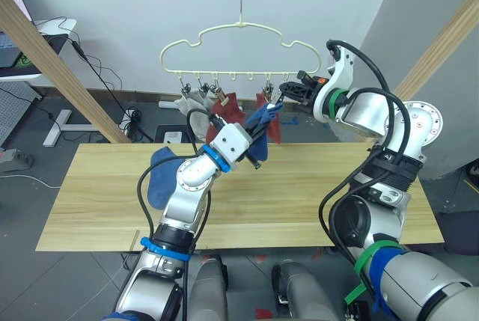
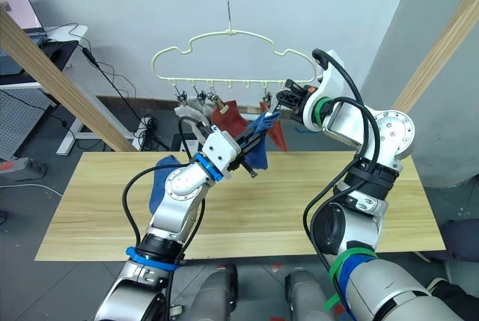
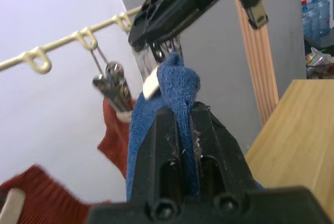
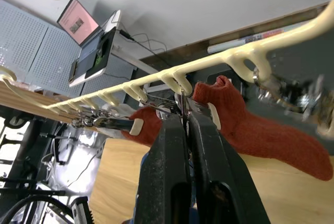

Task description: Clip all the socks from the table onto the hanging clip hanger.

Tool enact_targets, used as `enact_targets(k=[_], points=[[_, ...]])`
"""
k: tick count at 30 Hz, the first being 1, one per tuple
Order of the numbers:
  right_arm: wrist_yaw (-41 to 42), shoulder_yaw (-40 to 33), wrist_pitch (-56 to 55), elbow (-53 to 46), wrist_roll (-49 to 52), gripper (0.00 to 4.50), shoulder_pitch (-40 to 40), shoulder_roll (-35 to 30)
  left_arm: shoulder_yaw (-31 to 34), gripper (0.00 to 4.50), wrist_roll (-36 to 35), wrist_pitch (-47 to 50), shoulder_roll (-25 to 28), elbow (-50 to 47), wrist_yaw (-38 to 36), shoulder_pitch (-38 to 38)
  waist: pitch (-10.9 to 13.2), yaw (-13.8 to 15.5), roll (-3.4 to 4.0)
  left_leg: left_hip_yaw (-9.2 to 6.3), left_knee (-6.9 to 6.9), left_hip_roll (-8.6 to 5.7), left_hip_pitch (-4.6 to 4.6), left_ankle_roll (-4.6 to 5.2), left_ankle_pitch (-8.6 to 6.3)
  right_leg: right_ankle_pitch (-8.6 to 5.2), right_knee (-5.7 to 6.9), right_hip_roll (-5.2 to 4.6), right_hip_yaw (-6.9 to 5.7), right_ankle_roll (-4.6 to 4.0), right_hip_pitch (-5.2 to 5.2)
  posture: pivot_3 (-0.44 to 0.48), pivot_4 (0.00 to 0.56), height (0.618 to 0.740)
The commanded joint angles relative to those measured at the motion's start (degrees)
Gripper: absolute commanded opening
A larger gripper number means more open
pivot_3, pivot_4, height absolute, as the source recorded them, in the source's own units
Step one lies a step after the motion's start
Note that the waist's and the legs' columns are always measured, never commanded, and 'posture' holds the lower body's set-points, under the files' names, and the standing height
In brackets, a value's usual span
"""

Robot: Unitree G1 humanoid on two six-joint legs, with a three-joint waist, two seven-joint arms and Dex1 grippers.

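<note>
The left claw [image 1: 258,144] is gripping a blue sock [image 1: 263,117], lifting its top to the clip [image 3: 154,59] the right claw [image 1: 287,87] is squeezing; next, letting the clip's jaws shut on the fabric.

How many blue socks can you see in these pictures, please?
2. One blue sock is held up by the left gripper at a clip under the hanger, where the right gripper is; the other blue sock lies on the table.

Sock [image 1: 159,179] on table [image 1: 314,194], below hanger [image 1: 239,40]
</note>
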Motion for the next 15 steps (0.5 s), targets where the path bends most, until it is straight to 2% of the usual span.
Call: enact_targets(k=[1, 4, 5, 6, 9, 12, 15], points=[[-0.38, -0.51, 1.04, -1.92, 0.72, 0.0, -0.28, 0.41, -0.34, 0.01, 0.53, -1.94, -1.45, 0.47, 1.56, -2.34, 0.0, 0.02, 0.0, -0.01, 0.0, 0.0, -0.01, 0.0, 0.0, 0.0, -0.01, 0.0, -0.01, 0.0, 0.0, 0.008, 0.23, 0.74], [-0.06, -0.34, 0.92, -2.15, 0.87, 0.0, -0.06, 0.29, -0.62, 0.01, 0.36, -2.17, -1.83, 0.55, 1.32, -2.66, 0.0, -0.05, 0.0, 0.0, -0.08, 0.0, -0.02, 0.0, 0.0, 0.0, -0.08, 0.0, -0.01, 0.0, 0.0, 0.008, 0.231, 0.74], [0.31, 0.01, 0.64, -2.2, 0.92, 0.5, 0.1, -0.01, -0.74, 0.0, 0.19, -2.06, -1.81, 0.34, 0.99, -2.54, 0.0, -0.05, 0.0, 0.0, -0.12, 0.01, -0.02, 0.0, 0.0, 0.0, -0.11, 0.0, -0.01, 0.0, 0.0, 0.007, 0.23, 0.74], [0.56, 0.27, 0.45, -2.22, 0.95, 0.72, 0.2, -0.22, -0.8, 0.0, 0.09, -1.97, -1.79, 0.19, 0.77, -2.44, 0.0, -0.05, 0.0, -0.01, -0.15, 0.01, -0.02, 0.0, 0.0, 0.0, -0.14, 0.0, -0.02, 0.0, 0.0, 0.007, 0.23, 0.74], [1.68, 1.34, -0.33, -2.58, 0.98, 1.97, 0.8, -1.27, -0.89, 0.0, -0.45, -1.5, -1.58, -0.13, -0.2, -1.9, 0.0, -0.05, 0.0, -0.01, -0.23, 0.01, -0.02, 0.0, 0.0, 0.0, -0.21, 0.01, -0.02, -0.01, 0.0, 0.005, 0.23, 0.74], [3.08, 2.13, -1.08, -3.75, 1.57, 2.95, 1.29, -2.45, -1.02, 0.0, -0.38, -1.51, -1.52, 0.0, -0.42, -1.94, 0.0, -0.05, 0.0, 0.01, -0.25, 0.01, -0.02, 0.0, 0.0, 0.01, -0.23, 0.0, -0.01, -0.01, 0.0, 0.003, 0.229, 0.74], [7.11, 7.27, -3.06, -7.23, 1.68, 4.09, 3.71, -6.57, -1.27, 0.0, 0.2, -1.1, -1.55, 0.81, -0.23, -2.48, 0.0, -0.01, 0.0, 0.01, -0.25, 0.0, -0.02, 0.0, 0.0, 0.0, -0.24, 0.0, -0.01, -0.01, 0.0, -0.001, 0.228, 0.74]])
